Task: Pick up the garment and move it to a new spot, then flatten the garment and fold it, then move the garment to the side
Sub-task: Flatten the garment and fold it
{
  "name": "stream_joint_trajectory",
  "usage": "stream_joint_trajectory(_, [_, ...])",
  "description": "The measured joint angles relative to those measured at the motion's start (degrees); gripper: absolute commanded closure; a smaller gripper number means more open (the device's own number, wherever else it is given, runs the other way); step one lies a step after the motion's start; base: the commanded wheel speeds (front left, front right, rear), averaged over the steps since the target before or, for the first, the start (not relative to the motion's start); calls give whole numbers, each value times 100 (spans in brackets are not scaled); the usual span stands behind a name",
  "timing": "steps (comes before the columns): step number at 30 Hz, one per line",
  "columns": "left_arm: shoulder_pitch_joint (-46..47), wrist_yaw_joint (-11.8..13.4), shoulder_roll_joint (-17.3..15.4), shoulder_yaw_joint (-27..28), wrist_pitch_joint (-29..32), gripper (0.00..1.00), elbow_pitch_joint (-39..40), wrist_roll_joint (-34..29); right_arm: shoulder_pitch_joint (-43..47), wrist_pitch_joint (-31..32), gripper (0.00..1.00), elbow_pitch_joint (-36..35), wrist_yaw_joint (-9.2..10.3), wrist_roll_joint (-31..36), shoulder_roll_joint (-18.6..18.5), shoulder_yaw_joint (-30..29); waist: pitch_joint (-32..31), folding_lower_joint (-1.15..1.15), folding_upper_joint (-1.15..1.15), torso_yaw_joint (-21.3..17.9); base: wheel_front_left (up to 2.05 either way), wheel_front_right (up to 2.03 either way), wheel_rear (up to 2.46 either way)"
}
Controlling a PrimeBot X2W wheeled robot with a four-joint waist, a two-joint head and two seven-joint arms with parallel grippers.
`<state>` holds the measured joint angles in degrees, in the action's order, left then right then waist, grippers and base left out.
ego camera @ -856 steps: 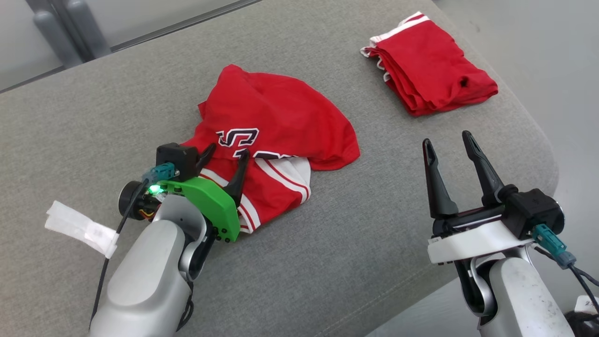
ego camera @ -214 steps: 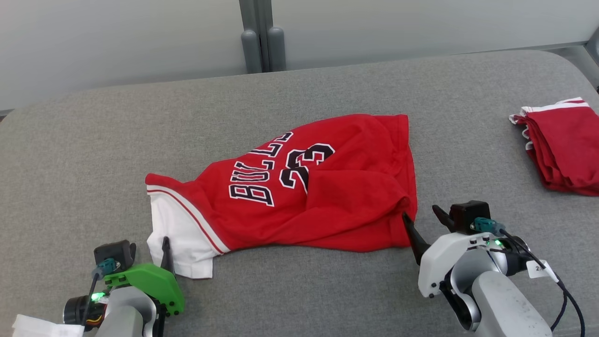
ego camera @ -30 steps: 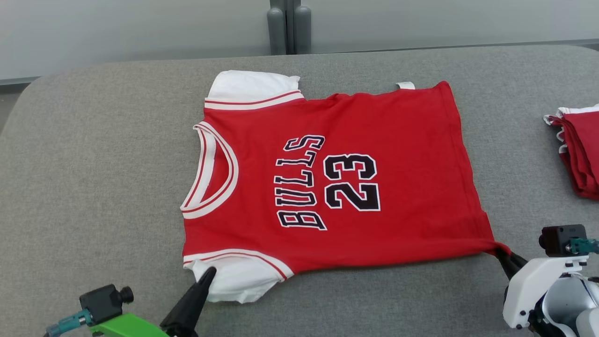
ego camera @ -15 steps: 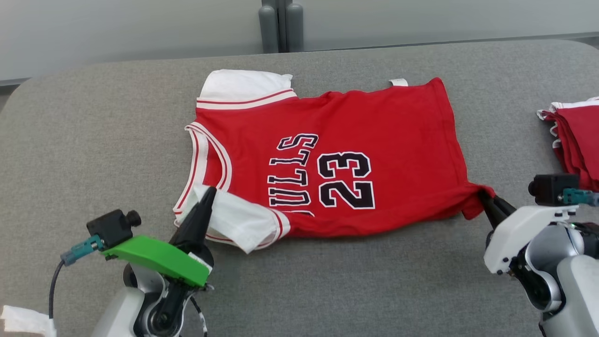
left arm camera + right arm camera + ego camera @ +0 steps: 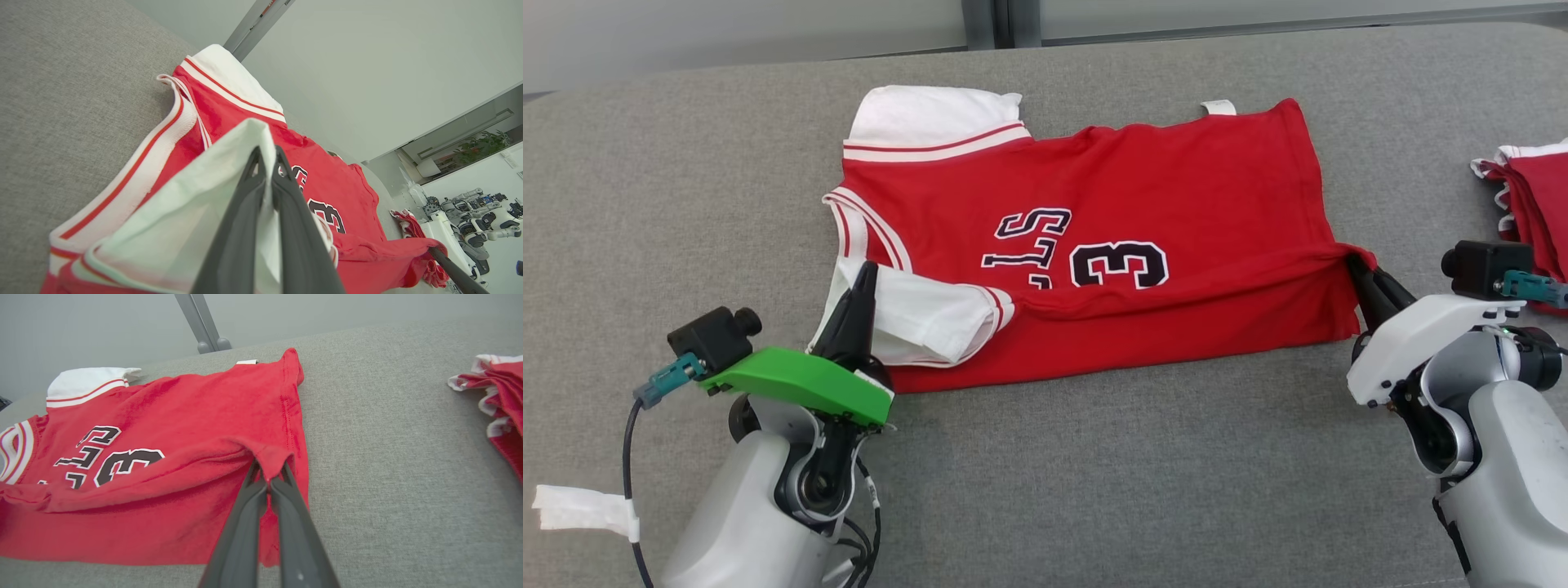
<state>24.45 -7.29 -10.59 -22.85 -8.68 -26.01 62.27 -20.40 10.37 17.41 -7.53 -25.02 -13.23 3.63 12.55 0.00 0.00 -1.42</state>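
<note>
Silver forearms (image 5: 743, 506), green left wrist plate (image 5: 800, 384), white right plate (image 5: 1421, 335), dark fingers (image 5: 854, 314)

**Grey Bench, Two Red Items**

We see a grey, fabric-covered bench (image 5: 1094, 490) with a plain, even weave. Near its middle lies a red jersey (image 5: 1176, 163). Its far half is spread flat on the fabric, and its near edge is turned up and over, covering part of the black lettering. Well apart, at the right edge of our head view, lies a folded stack of red cloth (image 5: 1535, 204) with white trim.
</note>
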Motion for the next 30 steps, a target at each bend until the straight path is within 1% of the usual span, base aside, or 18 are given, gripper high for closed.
stream_joint_trajectory(7, [309,-1,19,-153,-107,100,-232,15,-212,-180,100,388,0,85,62,-46,155,0,0,5,0,0,0])
stream_joint_trajectory(15, [604,-1,9,-344,-199,100,-407,115,-374,-304,100,671,0,176,137,-91,280,0,0,-18,0,0,0])
stream_joint_trajectory(16, [636,-1,-4,-367,-208,100,-430,120,-383,-319,95,704,0,201,152,-93,294,0,0,-25,0,0,0])
stream_joint_trajectory(17, [658,-1,-15,-392,-241,100,-454,125,-389,-327,58,743,0,219,163,-93,306,0,0,-32,0,0,0])
stream_joint_trajectory(18, [674,-1,-25,-413,-248,100,-474,136,-395,-342,0,769,0,237,169,-86,312,0,0,-38,0,0,0])
stream_joint_trajectory(19, [694,-1,-38,-457,-252,62,-503,147,-410,-341,0,806,-1,248,174,-70,317,0,0,-44,0,0,0])
stream_joint_trajectory(20, [712,-1,-48,-490,-280,0,-553,141,-432,-343,0,834,0,248,179,-56,318,0,0,-47,0,0,0])
stream_joint_trajectory(25, [756,-1,-74,-498,-465,0,-822,20,-460,-455,0,855,0,247,166,32,273,0,0,-37,0,0,0])
stream_joint_trajectory(30, [705,-1,-142,-281,-612,0,-829,-453,-278,-578,0,666,0,221,43,-58,164,0,0,12,0,0,0])
